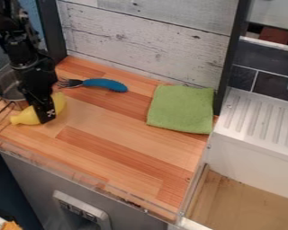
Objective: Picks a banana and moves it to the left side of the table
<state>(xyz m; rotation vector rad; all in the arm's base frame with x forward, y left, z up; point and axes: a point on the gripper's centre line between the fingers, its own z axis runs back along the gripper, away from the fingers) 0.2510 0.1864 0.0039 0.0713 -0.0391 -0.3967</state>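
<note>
The gripper (47,118) is down at the banana (27,117); whether it is open or closed on it, I cannot tell. The banana lies on the bench's (119,134) left side, near the metal pot (9,85), so probably only letting go and lifting away remain.

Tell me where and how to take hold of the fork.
I would take the fork by the middle of its blue handle, coming straight down and closing across the handle's narrow width. It lies flat on the table, and the handle is long, rounded and thicker than the metal end, so it should offer the surer grip.
</note>
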